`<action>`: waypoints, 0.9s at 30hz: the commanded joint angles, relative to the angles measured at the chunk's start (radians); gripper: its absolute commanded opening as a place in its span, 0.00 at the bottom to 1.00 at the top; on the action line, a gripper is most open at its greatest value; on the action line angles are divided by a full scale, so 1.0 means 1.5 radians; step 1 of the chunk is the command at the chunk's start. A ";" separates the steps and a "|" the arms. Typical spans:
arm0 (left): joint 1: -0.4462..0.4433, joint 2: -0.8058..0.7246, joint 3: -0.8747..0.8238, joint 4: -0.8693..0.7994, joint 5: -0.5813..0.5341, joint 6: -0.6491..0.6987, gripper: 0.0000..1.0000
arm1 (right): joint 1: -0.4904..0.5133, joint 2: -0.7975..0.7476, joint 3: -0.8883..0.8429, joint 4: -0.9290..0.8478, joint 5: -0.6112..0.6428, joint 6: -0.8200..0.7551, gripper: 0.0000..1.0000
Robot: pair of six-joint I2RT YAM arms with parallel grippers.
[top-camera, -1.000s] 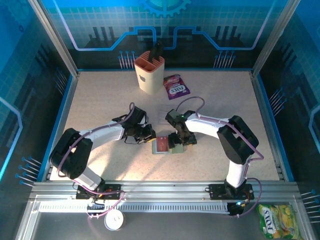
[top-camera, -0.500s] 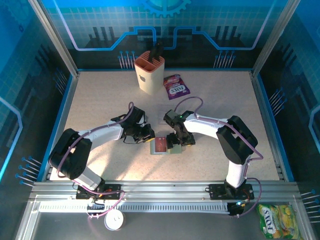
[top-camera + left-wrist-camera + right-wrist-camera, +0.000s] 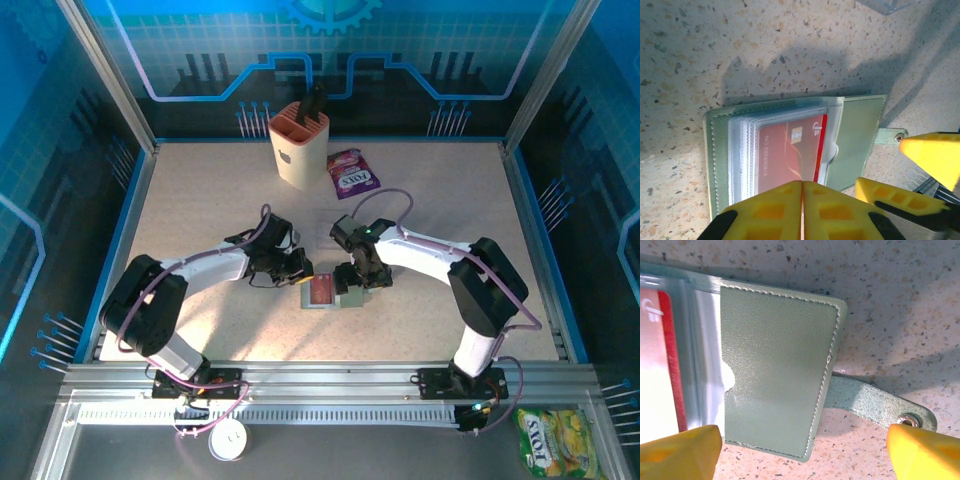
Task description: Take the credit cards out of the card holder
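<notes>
Top external view: from the near edge of the speckled table (image 3: 450, 200), two arms reach inward and meet at the card holder (image 3: 345, 298), which lies open and flat near the table's middle. We see a red credit card (image 3: 321, 290) tucked in its clear sleeves. The left gripper (image 3: 301, 272) sits at the holder's left edge with its yellow pads pressed together. Whether they pinch a sleeve, we cannot tell. The right gripper (image 3: 352, 285) hangs over the green flap, fingers spread wide and holding nothing — the snap strap (image 3: 875, 402) lies between them. Farther back stands a beige slotted cup (image 3: 299, 145) and, just beside it, a purple candy packet (image 3: 352, 173).
</notes>
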 commanded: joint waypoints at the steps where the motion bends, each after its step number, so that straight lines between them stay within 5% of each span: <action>1: -0.005 0.005 -0.007 0.003 0.011 -0.012 0.10 | 0.008 -0.026 0.018 -0.008 -0.014 0.008 0.83; 13: -0.019 -0.017 -0.042 0.012 0.003 -0.029 0.09 | 0.008 -0.018 -0.029 0.168 -0.186 0.057 0.64; 27: -0.031 -0.024 -0.067 0.032 0.010 -0.044 0.07 | 0.008 0.024 -0.034 0.216 -0.228 0.064 0.37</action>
